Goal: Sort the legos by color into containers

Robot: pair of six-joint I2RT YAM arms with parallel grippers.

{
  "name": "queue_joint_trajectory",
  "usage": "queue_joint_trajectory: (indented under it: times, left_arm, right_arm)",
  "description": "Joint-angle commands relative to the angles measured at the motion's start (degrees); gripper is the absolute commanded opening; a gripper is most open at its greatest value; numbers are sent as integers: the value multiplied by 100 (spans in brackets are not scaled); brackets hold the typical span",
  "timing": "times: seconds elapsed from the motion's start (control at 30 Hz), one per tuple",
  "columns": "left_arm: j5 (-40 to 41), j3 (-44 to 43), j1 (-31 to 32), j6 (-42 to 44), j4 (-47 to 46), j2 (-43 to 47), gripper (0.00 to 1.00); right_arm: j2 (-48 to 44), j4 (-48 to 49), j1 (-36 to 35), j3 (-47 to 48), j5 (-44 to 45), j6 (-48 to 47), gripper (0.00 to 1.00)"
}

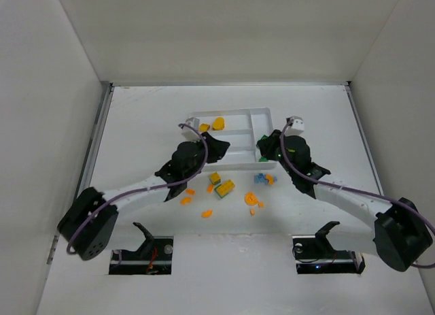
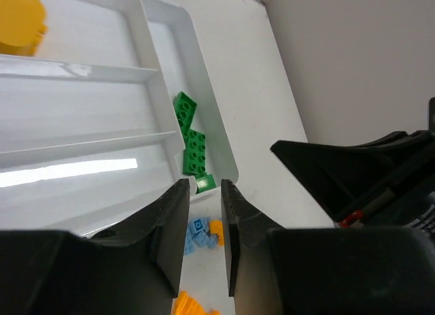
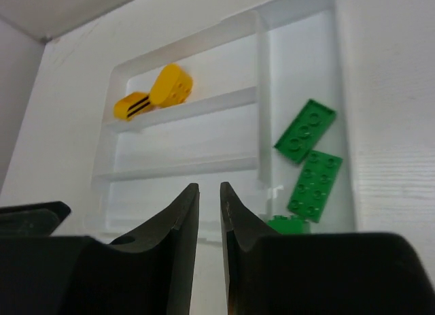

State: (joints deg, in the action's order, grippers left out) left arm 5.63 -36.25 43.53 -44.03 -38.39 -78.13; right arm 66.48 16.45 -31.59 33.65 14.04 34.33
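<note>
Where tray (image 3: pixel 262 90) sits — 3 green legos (image 3: pixel 305 130), 2 yellow legos (image 3: pixel 153 96) inside.

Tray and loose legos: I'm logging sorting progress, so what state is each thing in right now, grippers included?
White tray: flat on the table, partly filled.
Green legos: lying in the narrow crosswise section.
Yellow legos: lying in the far long section.
Yellow bricks: loose on the table, unsorted.
Orange pieces: scattered on the table, unsorted.
Light-blue pieces: loose on the table, unsorted.
Left gripper: fingers nearly closed, empty.
Right gripper: fingers nearly closed, empty.
</note>
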Motion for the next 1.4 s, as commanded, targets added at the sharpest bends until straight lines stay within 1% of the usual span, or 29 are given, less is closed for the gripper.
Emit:
queue_joint_trajectory:
  times: [0.0,0.03,0.13,0.33,0.43,0.53,0.83,0.97,1.37]
  left_arm:
    - [8,679,-269,-62,32,946,22]
    - [8,863,-366,-70,216,1218,22]
    - [52,1444,-639,-123,648,2001,23]
    - [-35,2042,-1043,-343,1000,2776,26]
    - [-132,2175,-1254,-396,1193,3101,28]
    - [-272,2289,-1413,-396,1325,3321,28]
    - [-527,2544,-1764,-519,1562,3761,29]
    - [-677,2597,-1923,-545,1545,3787,29]
    - [-704,2596,-1932,-606,1440,3594,30]
  right_arm:
    - [268,-132,-675,484,-261,-488,26]
    - [374,-177,-877,511,-279,-532,28]
    - [725,-352,-1457,677,-437,-786,42]
    - [1577,-905,-2065,1406,-745,-1112,65]
    - [2052,-1222,-2311,1837,-719,-1209,70]
    - [2483,-1381,-2443,2180,-597,-1341,70]
    - [3116,-1899,-2479,2682,-183,-1323,66]
    - [3249,-1917,-2487,2717,-156,-1288,63]
    - [3617,-2031,-2566,3007,-183,-1323,58]
